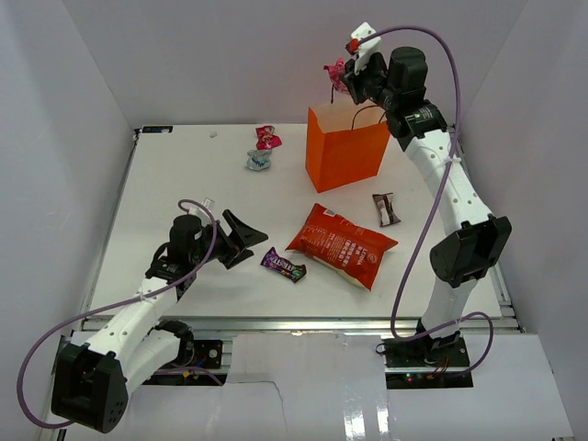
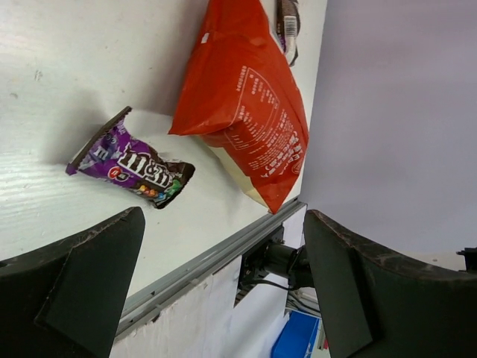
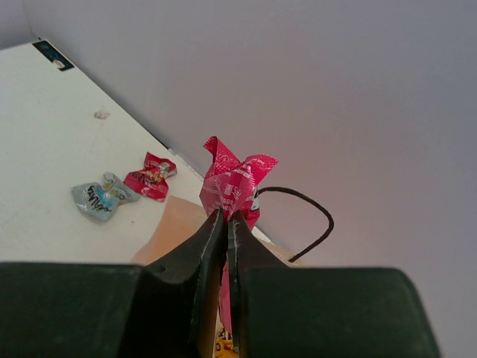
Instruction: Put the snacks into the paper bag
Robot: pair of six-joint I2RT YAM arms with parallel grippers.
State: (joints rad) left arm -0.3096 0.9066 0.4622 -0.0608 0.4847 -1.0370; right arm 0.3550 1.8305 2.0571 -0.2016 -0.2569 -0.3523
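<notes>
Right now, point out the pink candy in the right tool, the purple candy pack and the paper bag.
pink candy (image 3: 235, 183): right wrist view, middle of the crinkled wrapper.
purple candy pack (image 2: 134, 165): left wrist view, middle of the printed face.
paper bag (image 1: 344, 154): top external view, orange front wall.

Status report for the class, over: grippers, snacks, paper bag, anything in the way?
Right gripper shut on pink candy, above paper bag. Left gripper open, empty, near purple candy pack. Chip bag on table. Bag mouth unobstructed.
</notes>
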